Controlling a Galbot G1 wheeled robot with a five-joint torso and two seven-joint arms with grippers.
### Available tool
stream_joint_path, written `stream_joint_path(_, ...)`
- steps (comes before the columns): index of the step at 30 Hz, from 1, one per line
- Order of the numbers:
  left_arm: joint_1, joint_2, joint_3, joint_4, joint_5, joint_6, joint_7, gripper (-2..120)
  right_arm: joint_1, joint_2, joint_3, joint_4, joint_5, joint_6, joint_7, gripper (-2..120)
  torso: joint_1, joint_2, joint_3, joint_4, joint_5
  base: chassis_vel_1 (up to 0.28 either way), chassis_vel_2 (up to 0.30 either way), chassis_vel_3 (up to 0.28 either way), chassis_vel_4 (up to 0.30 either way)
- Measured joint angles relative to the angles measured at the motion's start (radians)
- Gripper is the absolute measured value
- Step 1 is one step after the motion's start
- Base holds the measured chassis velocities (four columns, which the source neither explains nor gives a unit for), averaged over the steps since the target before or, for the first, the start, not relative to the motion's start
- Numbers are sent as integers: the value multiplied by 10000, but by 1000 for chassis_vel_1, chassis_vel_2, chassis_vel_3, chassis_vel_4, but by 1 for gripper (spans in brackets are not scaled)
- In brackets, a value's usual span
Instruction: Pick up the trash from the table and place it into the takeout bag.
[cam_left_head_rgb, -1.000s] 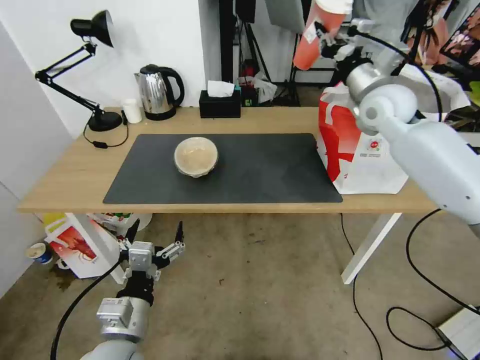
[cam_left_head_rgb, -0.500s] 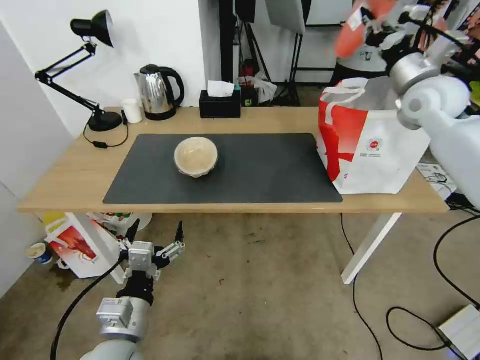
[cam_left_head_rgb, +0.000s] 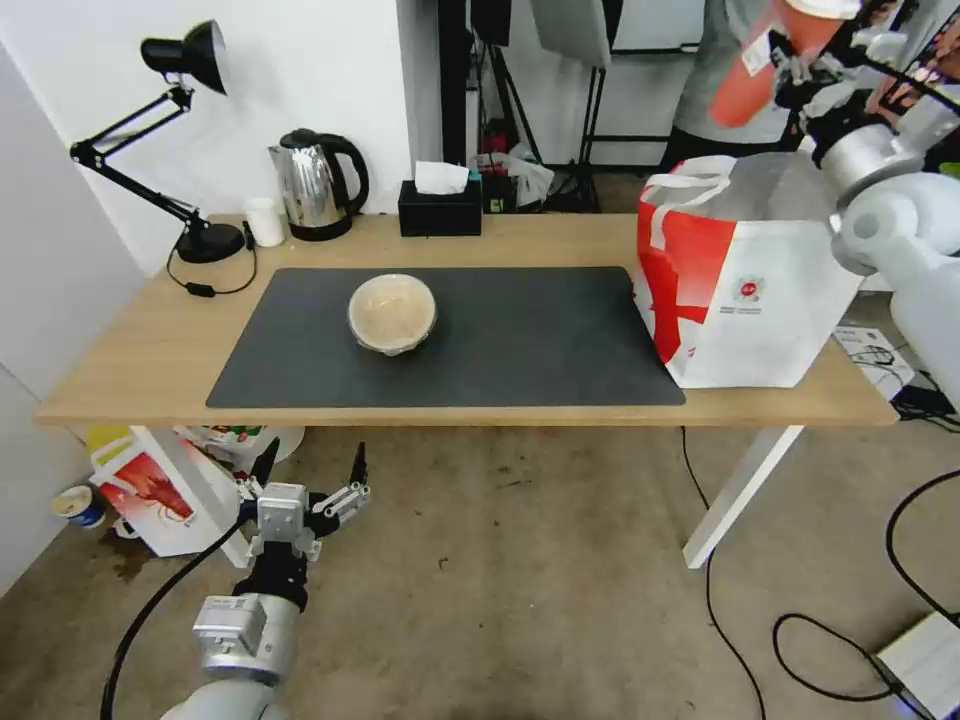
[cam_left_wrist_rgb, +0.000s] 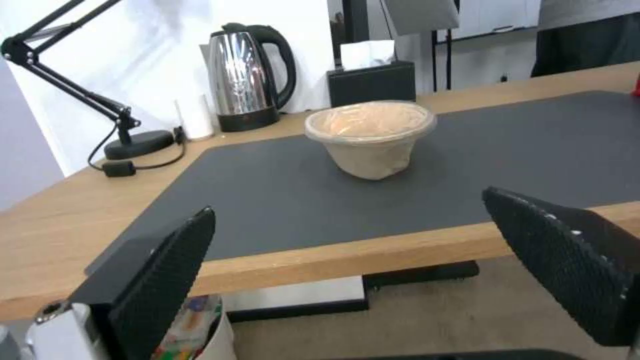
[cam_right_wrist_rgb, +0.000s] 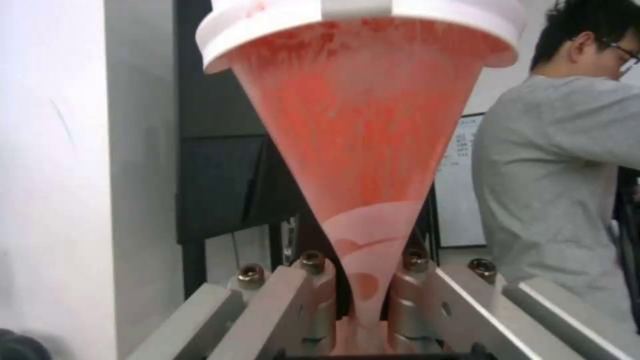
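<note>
Above the light-wood table (cam_left_head_rgb: 520, 240) and the takeout bag (cam_left_head_rgb: 745, 300), the red drink cup (cam_left_head_rgb: 775, 55), judged light and crushable, was held high by the right gripper (cam_right_wrist_rgb: 363, 295), while the left gripper (cam_left_head_rgb: 305, 480) hung spread in front of the table edge.

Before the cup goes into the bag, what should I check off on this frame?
1. Right gripper shut on the red cup: ok.
2. Cup above the takeout bag opening: ok in the head view; depth cannot tell.
3. Bag mouth open, standing upright on the table: ok.
4. Cup lid on: ok.
5. Left gripper open, low in front of the table: ok.
6. Beige bowl on the mat, not yet bagged: not ok.
</note>
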Motion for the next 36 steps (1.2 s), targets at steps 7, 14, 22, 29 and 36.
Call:
stream_joint_path(7, 0, -1, -1, 0, 0, 0, 0, 100, -541, 193, 330, -35, -246, 41, -41, 3, 0, -1, 0, 1, 0, 0, 0, 0, 0)
stream_joint_path(14, 0, -1, 0, 0, 0, 0, 0, 100, -643, 368, 463, -412, -444, 158, -154, 3, 0, 0, 0, -1, -1, 0, 0, 0, 0)
stream_joint_path(22, 0, -1, 0, 0, 0, 0, 0, 100, -649, 465, 469, -676, -718, 229, -142, 3, 0, 0, 0, 0, -2, 0, 0, 0, 0)
stream_joint_path(29, 0, -1, 0, 0, 0, 0, 0, 100, -573, 495, 466, -824, -883, 237, -83, 3, 0, 0, 0, 0, -2, 0, 0, 0, 0)
stream_joint_path(36, 0, -1, 0, 0, 0, 0, 0, 100, -539, 501, 466, -874, -895, 240, -75, 3, 0, 1, 0, 0, -1, 0, 0, 0, 0)
